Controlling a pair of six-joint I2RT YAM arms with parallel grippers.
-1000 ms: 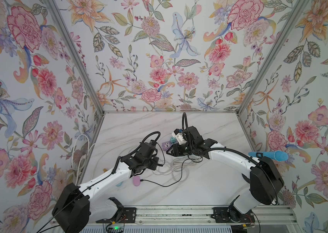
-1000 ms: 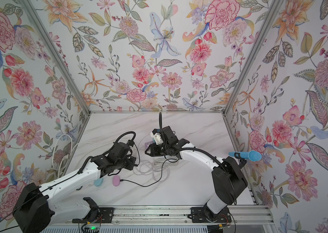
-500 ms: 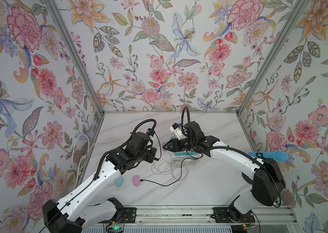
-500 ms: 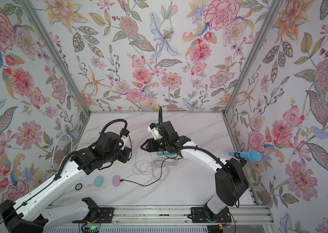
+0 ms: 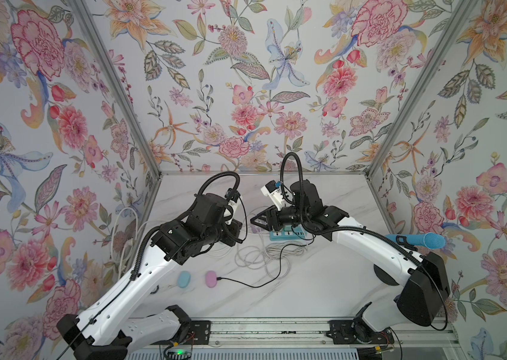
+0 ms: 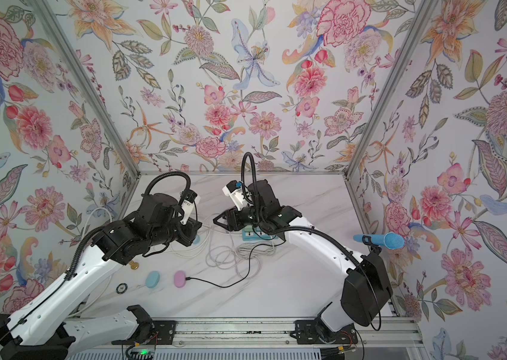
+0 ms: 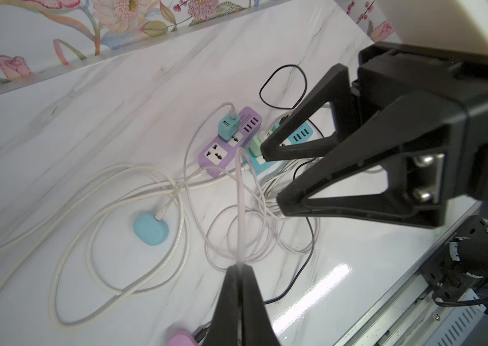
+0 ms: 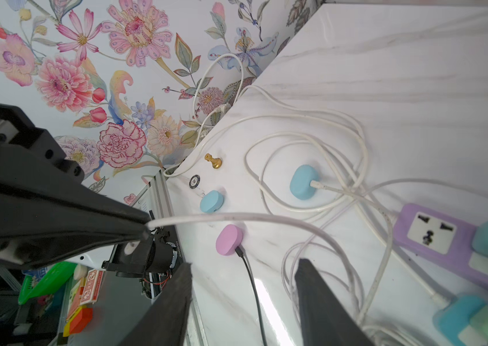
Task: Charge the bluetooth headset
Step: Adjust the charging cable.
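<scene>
Marble table [image 5: 323, 280], floral walls [image 5: 246, 78] all round. Left gripper [image 7: 239, 268] is pinching a white cable [image 8: 236, 215], jaws pressed together on it. Right gripper [image 7: 271, 175] is hanging spread and empty near the power strips [image 7: 206, 161]. Unplugged blue case [image 5: 183, 278] is lying low and left of centre in both top views, just beside the pink case [image 5: 211, 278], apart from both grippers. Cable is looking thin, limp, light, likely slippery, so probably best gripping right behind the plug. Case is looking small and smooth, apt to skid when pushed.
</scene>
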